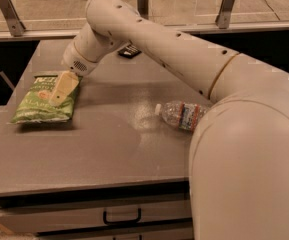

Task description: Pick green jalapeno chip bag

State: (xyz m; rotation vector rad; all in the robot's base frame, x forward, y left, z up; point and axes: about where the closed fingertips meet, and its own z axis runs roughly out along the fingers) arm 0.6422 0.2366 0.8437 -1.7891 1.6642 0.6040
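Gripper (60,95) sits low over the green jalapeno chip bag (34,108), at its upper right part; whether it grips cannot be told. Bag lies flat near the table's (109,149) left edge. Water bottle (181,115) lies on its side, well apart; contents unclear.

Cream jaws over green bag (34,106) (white lettering), grey table (109,149)

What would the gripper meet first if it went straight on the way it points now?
The gripper points down and left, over the green jalapeno chip bag, so it would most likely meet the bag's top surface first. Whether it touches the bag now, I cannot tell; depth is unclear.
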